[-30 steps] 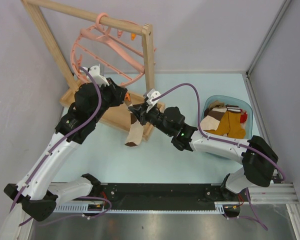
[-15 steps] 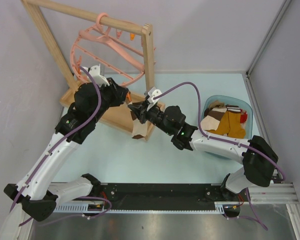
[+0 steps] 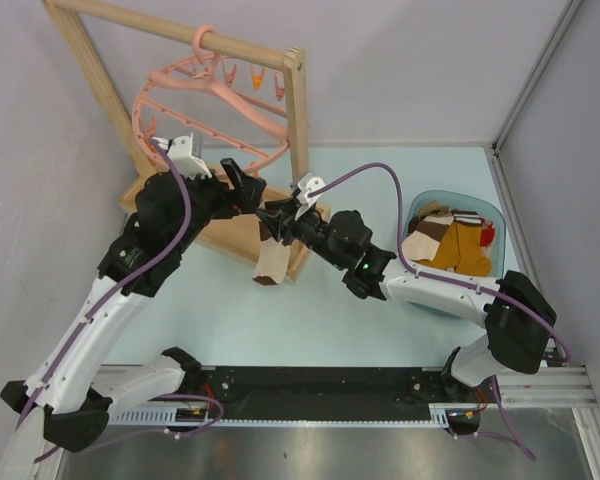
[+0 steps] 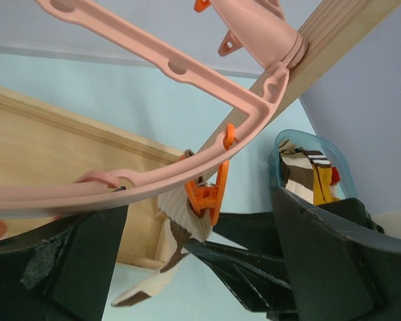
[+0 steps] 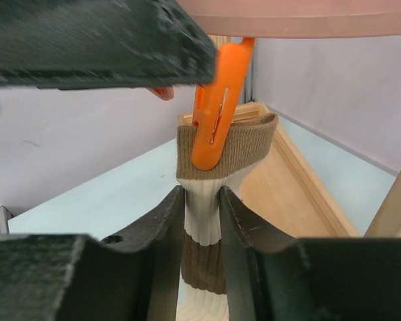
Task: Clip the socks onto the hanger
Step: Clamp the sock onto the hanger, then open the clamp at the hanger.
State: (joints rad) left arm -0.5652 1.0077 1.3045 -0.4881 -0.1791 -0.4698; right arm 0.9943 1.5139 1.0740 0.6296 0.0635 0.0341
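Ribbed knit, soft, light and floppy: the sock [image 5: 247,150] hangs mid-frame from an orange clip [image 5: 214,114] on the pink hanger [image 5: 307,17]. The right tool [image 5: 202,194] is letting go of it just below the cuff, and the left tool [image 4: 197,214] is spread wide. I'd grab it by the cuff.

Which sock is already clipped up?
The cream-and-brown sock, pinched by an orange clip on the pink hanger; the others lie in the blue tub.

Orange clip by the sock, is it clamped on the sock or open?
Clamped: the orange clip bites the brown cuff of the sock, which bunches under it.
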